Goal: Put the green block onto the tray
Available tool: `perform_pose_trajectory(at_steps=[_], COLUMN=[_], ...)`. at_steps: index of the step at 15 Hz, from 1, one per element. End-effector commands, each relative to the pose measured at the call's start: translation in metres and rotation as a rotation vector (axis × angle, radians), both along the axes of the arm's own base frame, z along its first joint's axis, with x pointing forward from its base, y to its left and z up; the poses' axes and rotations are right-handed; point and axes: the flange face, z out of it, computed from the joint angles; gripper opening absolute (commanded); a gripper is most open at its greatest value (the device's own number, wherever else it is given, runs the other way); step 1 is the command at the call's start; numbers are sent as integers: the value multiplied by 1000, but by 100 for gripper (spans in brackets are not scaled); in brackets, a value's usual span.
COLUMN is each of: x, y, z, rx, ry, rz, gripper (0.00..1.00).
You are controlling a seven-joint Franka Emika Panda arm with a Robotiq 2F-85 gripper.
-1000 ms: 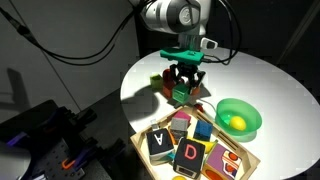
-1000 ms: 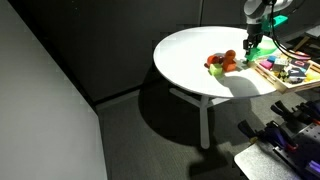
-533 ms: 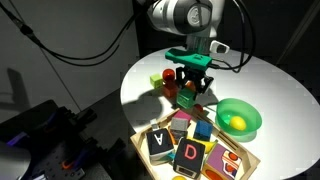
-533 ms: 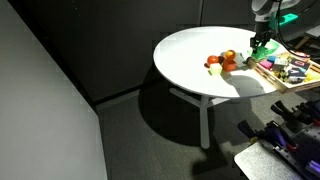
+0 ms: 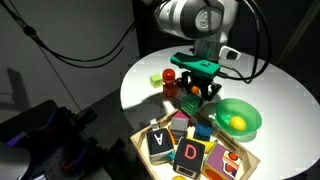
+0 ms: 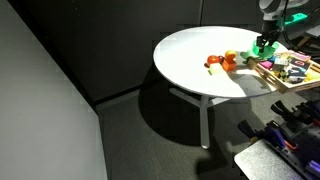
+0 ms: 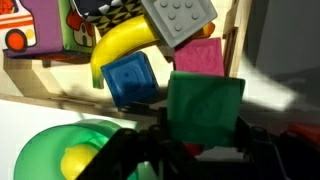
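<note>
My gripper (image 5: pixel 196 96) is shut on the green block (image 7: pixel 204 115) and holds it in the air just above the far edge of the wooden tray (image 5: pixel 248 157). The block also shows in both exterior views (image 5: pixel 190 101) (image 6: pixel 264 46). In the wrist view the tray (image 7: pixel 236 35) lies right behind the block, with a blue block (image 7: pixel 131 78), a pink block (image 7: pixel 199 57), a banana (image 7: pixel 122 45) and a grey brick (image 7: pixel 178 17) in it.
A green bowl (image 5: pixel 238 118) with a yellow ball stands beside the tray on the round white table (image 5: pixel 255 80). A red and orange toy group (image 6: pixel 222 61) lies left of my gripper. Lettered blocks (image 5: pixel 175 148) fill the tray's front.
My gripper has carried the green block away from the red and orange toys toward the tray, and now holds it at the tray's edge.
</note>
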Motion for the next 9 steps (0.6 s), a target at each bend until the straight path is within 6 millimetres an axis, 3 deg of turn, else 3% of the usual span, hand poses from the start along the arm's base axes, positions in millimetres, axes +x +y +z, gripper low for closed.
perform_pose_trajectory(at_steps=[1, 9], x=[-3, -16], y=[-15, -42], z=[5, 2], rx=[15, 16], ry=[-8, -5], rz=[-28, -71], gripper=[32, 32])
